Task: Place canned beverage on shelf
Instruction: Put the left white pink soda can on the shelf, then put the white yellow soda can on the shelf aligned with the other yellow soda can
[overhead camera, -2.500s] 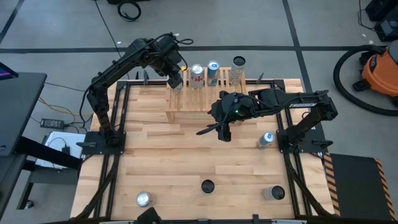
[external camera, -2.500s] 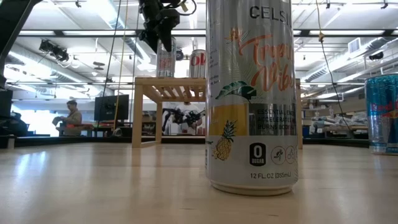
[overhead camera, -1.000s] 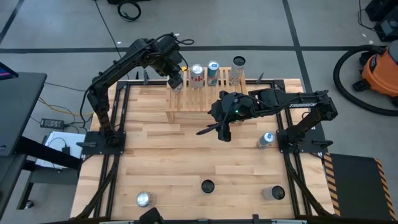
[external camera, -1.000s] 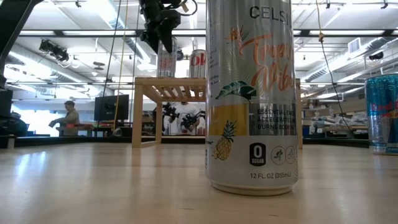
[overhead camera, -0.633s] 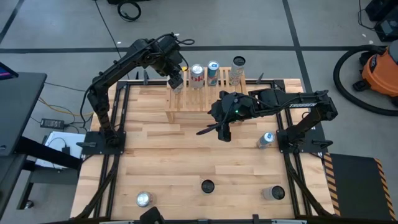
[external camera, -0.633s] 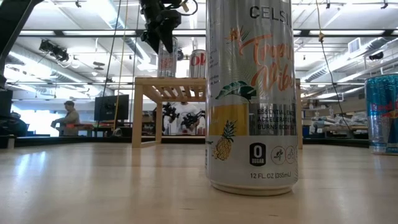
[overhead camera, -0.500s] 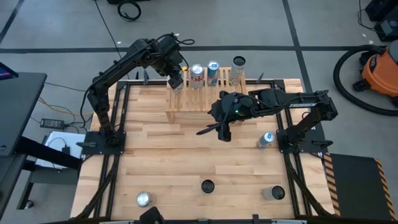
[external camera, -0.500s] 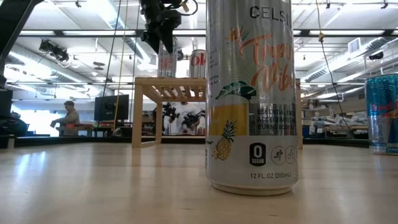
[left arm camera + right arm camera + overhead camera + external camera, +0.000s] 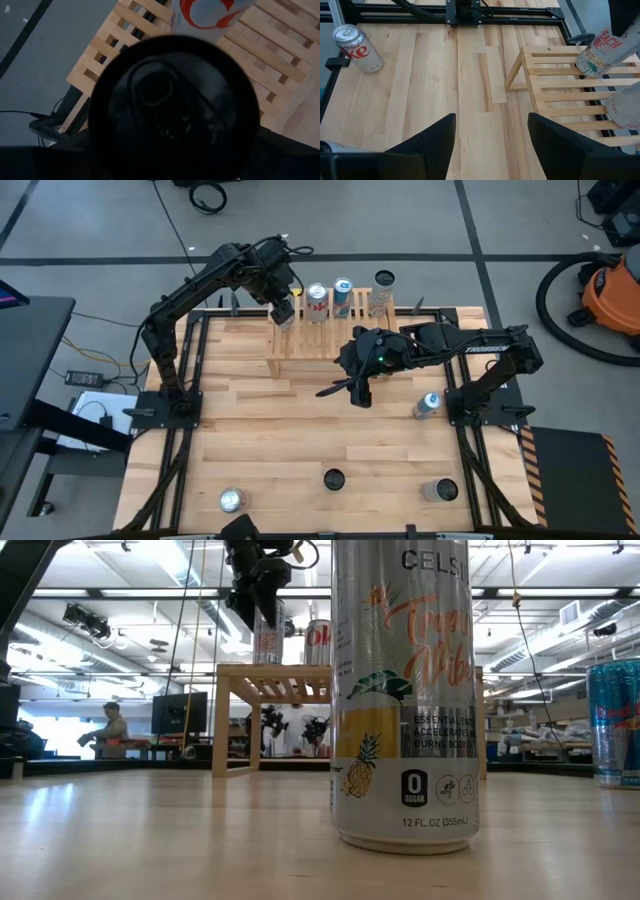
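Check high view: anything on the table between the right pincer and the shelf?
Nothing: bare wood table separates the right pincer from the shelf; right wrist view confirms.

Grey floor (image 9: 100, 220) with dark seams, orange vacuum (image 9: 612, 292), bright ceiling lights (image 9: 150, 560)

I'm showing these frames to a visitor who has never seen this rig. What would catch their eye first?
The wooden shelf at the table's far edge, with cans lined up on its slatted top, stands out first. The left gripper hovers over the can at the shelf's left end. In the low view, a tall Celsius can looms close to the camera, while the right gripper waits open over mid-table.
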Robot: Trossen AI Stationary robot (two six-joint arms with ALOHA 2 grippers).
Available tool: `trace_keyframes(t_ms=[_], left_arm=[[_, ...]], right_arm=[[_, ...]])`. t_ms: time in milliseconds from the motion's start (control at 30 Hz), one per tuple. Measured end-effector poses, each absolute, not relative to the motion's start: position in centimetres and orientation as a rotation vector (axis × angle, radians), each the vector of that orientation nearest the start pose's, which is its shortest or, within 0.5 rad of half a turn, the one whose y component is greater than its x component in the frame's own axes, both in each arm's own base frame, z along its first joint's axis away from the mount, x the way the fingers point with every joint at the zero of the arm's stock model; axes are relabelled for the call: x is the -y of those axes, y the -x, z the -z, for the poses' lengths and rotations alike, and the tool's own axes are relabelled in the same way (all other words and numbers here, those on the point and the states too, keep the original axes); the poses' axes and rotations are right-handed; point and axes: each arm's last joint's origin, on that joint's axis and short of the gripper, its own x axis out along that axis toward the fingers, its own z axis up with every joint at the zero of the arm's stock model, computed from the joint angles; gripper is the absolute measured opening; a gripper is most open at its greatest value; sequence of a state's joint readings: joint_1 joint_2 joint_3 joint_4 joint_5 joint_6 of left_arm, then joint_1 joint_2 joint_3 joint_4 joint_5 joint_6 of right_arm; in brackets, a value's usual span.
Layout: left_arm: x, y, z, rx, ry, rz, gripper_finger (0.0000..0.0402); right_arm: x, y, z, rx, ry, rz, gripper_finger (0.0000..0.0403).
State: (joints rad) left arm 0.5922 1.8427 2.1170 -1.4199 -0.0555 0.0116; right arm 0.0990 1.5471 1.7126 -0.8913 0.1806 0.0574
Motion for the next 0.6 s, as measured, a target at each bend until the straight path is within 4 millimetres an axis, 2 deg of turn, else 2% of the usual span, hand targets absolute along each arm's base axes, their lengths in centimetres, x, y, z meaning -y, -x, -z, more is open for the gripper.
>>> trace_keyframes(t_ms=[200,600], left_arm=[[-19.1,-28.0,-40.5,-1.103,0.286,-0.581,0.032],[-15.6,-23.4,-45.1,-0.999,0.237,-0.608,0.0321]], right_arm=[[-2.6,-31.6,-40.3,-0.716,0.046,0.099,0.0257],[-2.6,-31.7,-40.4,-0.703,0.044,0.098,0.0257]])
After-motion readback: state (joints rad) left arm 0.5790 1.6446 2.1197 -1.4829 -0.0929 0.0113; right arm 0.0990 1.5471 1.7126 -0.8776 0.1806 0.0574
